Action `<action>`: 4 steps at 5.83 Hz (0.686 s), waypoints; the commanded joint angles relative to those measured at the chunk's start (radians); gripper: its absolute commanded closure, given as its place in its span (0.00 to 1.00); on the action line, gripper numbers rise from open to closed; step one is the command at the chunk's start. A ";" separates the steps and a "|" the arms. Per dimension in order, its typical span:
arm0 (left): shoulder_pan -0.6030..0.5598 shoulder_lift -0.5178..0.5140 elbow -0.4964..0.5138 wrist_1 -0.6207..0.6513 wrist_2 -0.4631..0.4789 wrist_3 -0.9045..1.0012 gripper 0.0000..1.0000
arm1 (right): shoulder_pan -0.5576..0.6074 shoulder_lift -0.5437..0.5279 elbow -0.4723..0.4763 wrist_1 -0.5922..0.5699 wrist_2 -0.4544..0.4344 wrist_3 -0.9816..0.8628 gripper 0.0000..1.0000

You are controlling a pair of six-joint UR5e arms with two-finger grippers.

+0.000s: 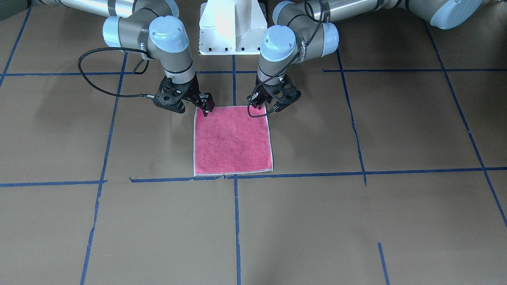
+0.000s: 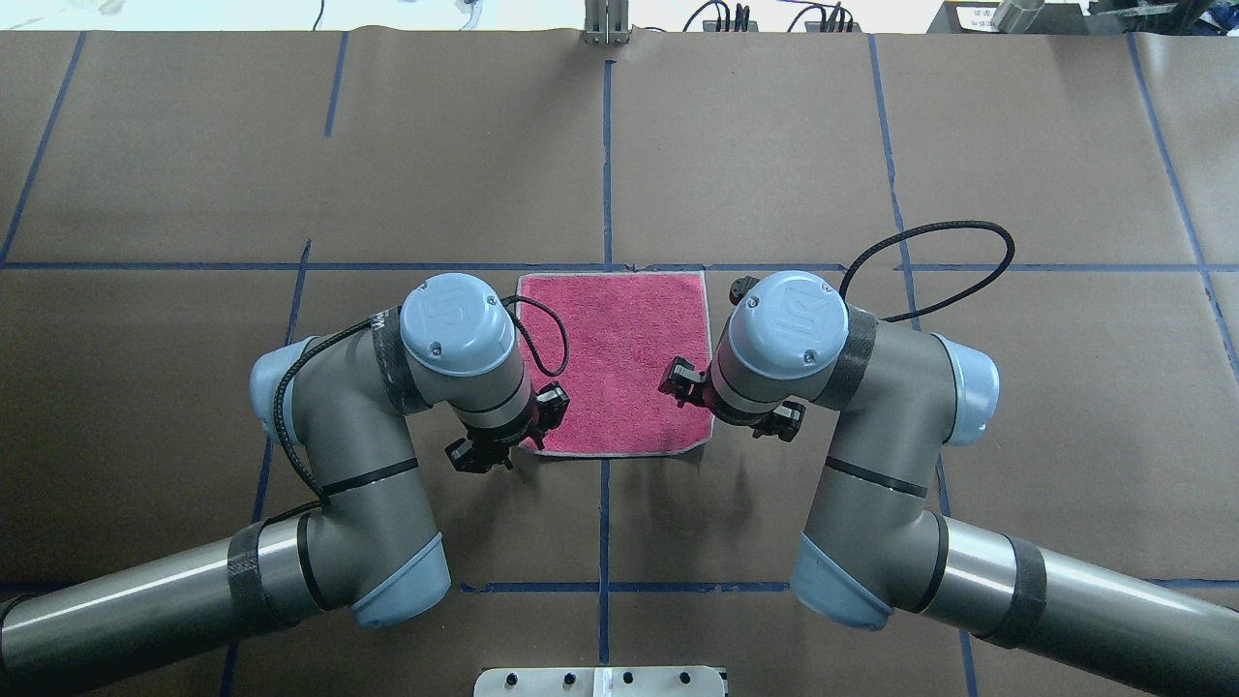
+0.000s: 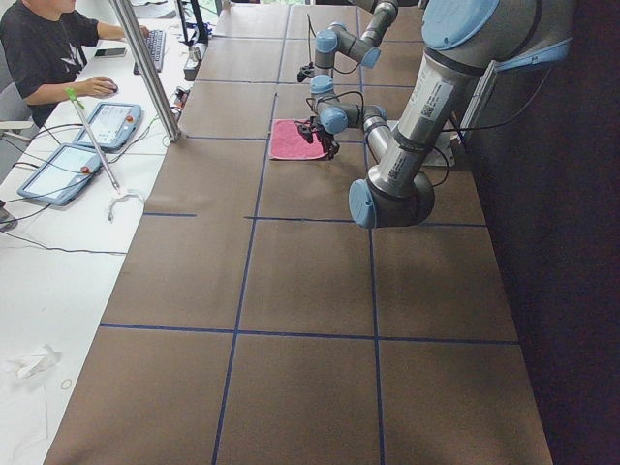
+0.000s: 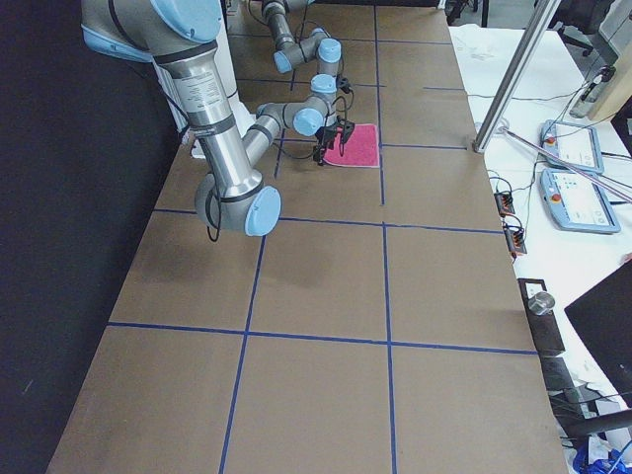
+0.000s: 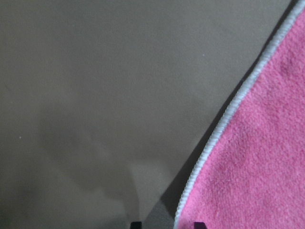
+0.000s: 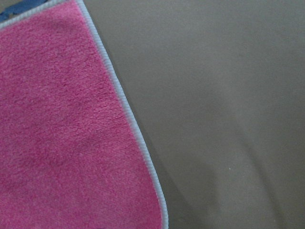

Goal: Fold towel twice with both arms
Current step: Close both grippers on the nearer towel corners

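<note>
The towel [image 1: 231,140] lies flat on the brown table with its pink face up and a pale stitched edge all round. Each gripper is low over one of its two corners nearest the robot. My left gripper [image 1: 257,103] is at the corner on that view's right. In the left wrist view its two fingertips [image 5: 136,224] stand apart, with the towel's edge [image 5: 209,143] running between them. My right gripper [image 1: 206,111] hovers over the other near corner and looks open. The right wrist view shows the far corner on that side [image 6: 62,133] and no fingers.
The white pedestal base [image 1: 233,27] stands just behind the towel. Blue tape lines [image 1: 235,221] cross the brown table cover. Black cables [image 2: 929,261] loop off both wrists. A person [image 3: 44,48] sits at a side desk with tablets [image 3: 111,124], beside a metal pole [image 3: 145,68].
</note>
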 commanded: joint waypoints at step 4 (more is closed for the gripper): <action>-0.001 0.000 -0.002 -0.002 0.012 0.000 0.64 | 0.000 0.000 0.000 0.000 0.000 0.007 0.00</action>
